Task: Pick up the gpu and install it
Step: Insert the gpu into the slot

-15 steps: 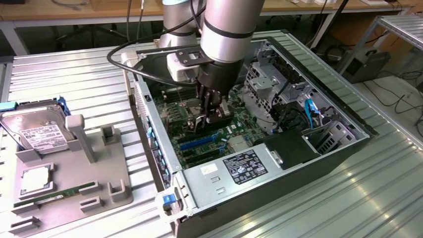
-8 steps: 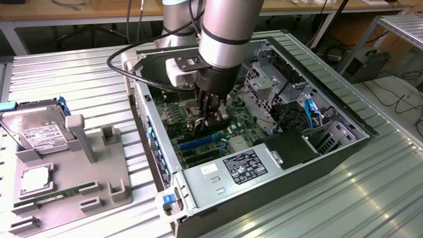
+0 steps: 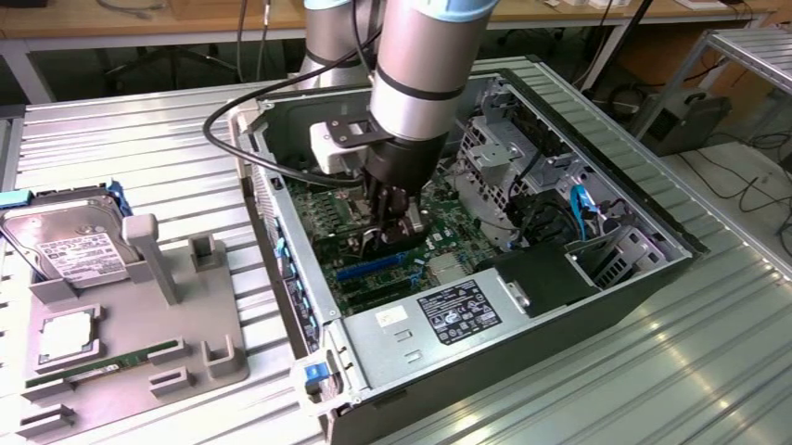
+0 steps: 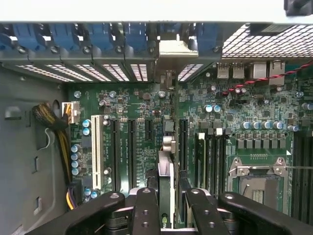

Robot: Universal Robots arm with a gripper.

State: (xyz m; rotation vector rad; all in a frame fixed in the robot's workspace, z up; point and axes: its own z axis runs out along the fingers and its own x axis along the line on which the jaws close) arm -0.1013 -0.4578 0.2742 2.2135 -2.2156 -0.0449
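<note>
**My jaws holding the gpu over the motherboard inside the open computer case.**

My gripper [image 3: 393, 230] reaches down into the computer case [image 3: 644, 269], its jaws clenched on the gpu [image 4: 166, 183], which stands on edge between my fingers [image 4: 145, 210] (seen edge-on in the wrist view, a thin card with its silver bracket [image 4: 171, 49] up at the slotted rear wall). The card lies along the motherboard [image 4: 122, 105], among the black expansion slots and beside the white slot [image 4: 96, 152]. On the counter [image 3: 148, 139], at the exterior view's left, a grey fixture tray [image 3: 185, 324] carries the hard drive [image 3: 69, 246] and RAM stick [image 3: 106, 363].
</note>
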